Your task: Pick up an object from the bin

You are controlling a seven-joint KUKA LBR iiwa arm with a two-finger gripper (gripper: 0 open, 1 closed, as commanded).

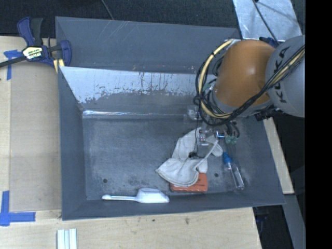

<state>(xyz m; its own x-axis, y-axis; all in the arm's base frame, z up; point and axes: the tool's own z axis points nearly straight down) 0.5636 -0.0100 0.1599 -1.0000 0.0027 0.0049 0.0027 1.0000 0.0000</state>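
My gripper hangs below the orange wrist cover at the right of the bin, low over a crumpled white cloth. Its fingertips sit at the cloth's upper right edge, with folds bunched around them. Whether cloth lies between the fingers is hidden. Under the cloth's lower right corner pokes an orange-red flat block. Just right of the gripper lies a pen-like thing with a blue top and clear barrel.
A white plastic scoop with a long handle lies along the bin's front edge, left of the cloth. The left and middle floor of the bin is bare metal. The arm and its cables cover the bin's right back corner.
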